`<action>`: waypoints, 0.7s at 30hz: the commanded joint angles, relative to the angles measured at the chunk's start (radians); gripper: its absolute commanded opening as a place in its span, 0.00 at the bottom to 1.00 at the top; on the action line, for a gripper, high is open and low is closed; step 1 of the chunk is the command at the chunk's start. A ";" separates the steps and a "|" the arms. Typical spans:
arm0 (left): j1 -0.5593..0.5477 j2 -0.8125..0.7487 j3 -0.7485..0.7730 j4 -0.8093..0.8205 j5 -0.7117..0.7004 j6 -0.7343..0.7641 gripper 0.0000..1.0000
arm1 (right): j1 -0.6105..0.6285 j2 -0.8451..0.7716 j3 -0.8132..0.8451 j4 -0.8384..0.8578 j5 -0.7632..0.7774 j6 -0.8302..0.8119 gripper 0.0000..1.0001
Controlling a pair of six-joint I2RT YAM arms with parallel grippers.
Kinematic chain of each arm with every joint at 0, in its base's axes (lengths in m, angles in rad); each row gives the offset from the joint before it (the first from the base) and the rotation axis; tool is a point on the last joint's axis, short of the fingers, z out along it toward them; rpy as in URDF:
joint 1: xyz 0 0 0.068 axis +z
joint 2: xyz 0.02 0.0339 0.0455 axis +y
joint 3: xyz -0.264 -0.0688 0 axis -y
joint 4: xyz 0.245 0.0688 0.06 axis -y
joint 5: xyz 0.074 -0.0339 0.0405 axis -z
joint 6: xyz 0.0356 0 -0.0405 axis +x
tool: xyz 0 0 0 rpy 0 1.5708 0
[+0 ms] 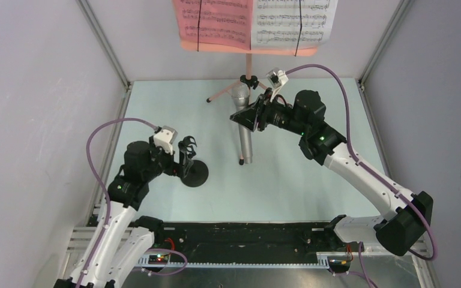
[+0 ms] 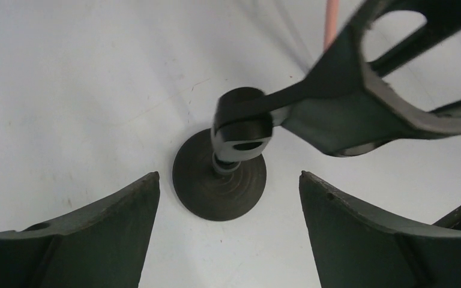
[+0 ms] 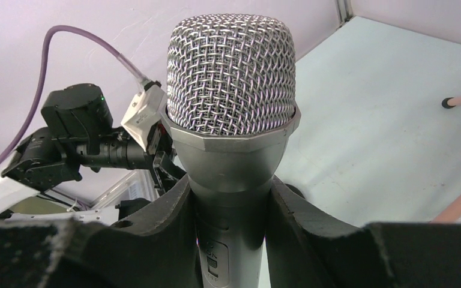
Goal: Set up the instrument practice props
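The salmon-pink music stand (image 1: 248, 65) rises at the back, with pink and white sheet-music pages (image 1: 255, 21) on its desk. My right gripper (image 1: 252, 114) is shut on the grey microphone (image 1: 245, 137) just below its mesh head (image 3: 231, 72). The fingers (image 3: 312, 222) clamp both sides of the body, which is held off the table with its tail pointing down. My left gripper (image 1: 187, 150) is open at the small black mic stand (image 1: 197, 173). In the left wrist view the round base (image 2: 219, 189) and the clip (image 2: 243, 123) lie just beyond the spread fingers (image 2: 126, 234), untouched.
Grey enclosure walls with metal corner posts (image 1: 105, 45) close off the left, right and back. The music stand's tripod legs (image 1: 223, 92) splay over the back of the pale table (image 1: 312, 192). Purple cables (image 1: 105, 129) loop off both wrists.
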 commanded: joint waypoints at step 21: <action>0.268 0.232 -0.173 0.646 0.806 0.098 0.58 | -0.067 -0.040 -0.004 0.062 -0.050 0.031 0.00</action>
